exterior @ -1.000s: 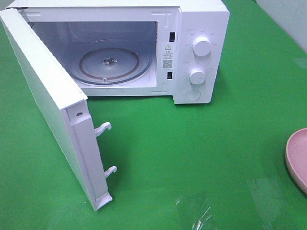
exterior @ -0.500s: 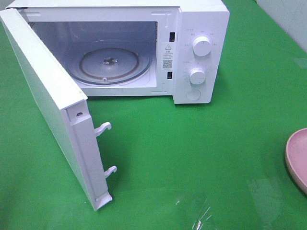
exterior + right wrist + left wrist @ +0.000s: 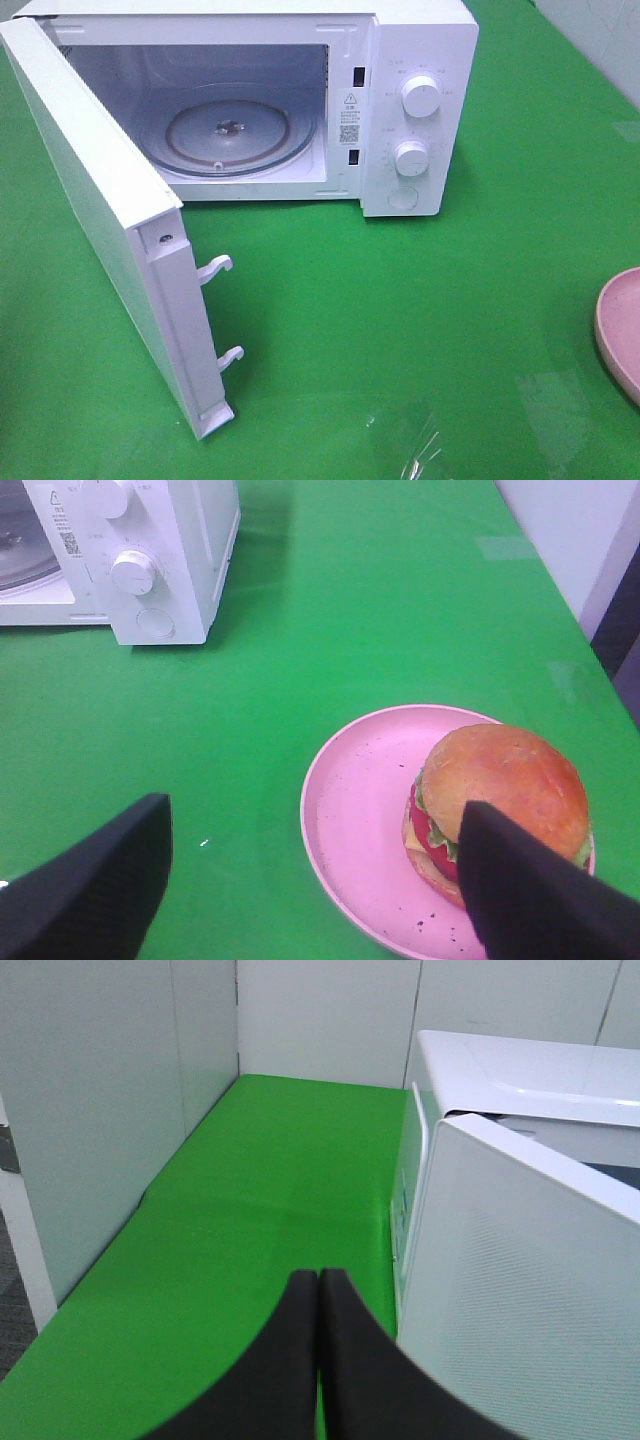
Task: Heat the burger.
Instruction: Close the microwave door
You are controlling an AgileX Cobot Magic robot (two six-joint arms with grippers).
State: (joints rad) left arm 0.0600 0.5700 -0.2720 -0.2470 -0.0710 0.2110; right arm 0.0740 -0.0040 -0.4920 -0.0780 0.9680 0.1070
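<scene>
The burger (image 3: 495,805), with a golden bun, tomato, cheese and lettuce, sits on a pink round plate (image 3: 355,825) in the right wrist view. My right gripper (image 3: 310,875) is open, its black fingers (image 3: 95,880) spread wide just short of the plate; one finger overlaps the burger's near edge in the picture. The white microwave (image 3: 415,120) stands at the back with its door (image 3: 110,230) swung wide open and its glass turntable (image 3: 228,135) bare. My left gripper (image 3: 318,1290) is shut and empty, beside the outer face of the door (image 3: 520,1300). Neither gripper shows in the high view.
The table is covered in green cloth (image 3: 400,300). Only the plate's rim (image 3: 618,330) shows at the right edge of the high view. A scrap of clear film (image 3: 415,440) lies near the front edge. White walls (image 3: 100,1110) stand to the left of the table.
</scene>
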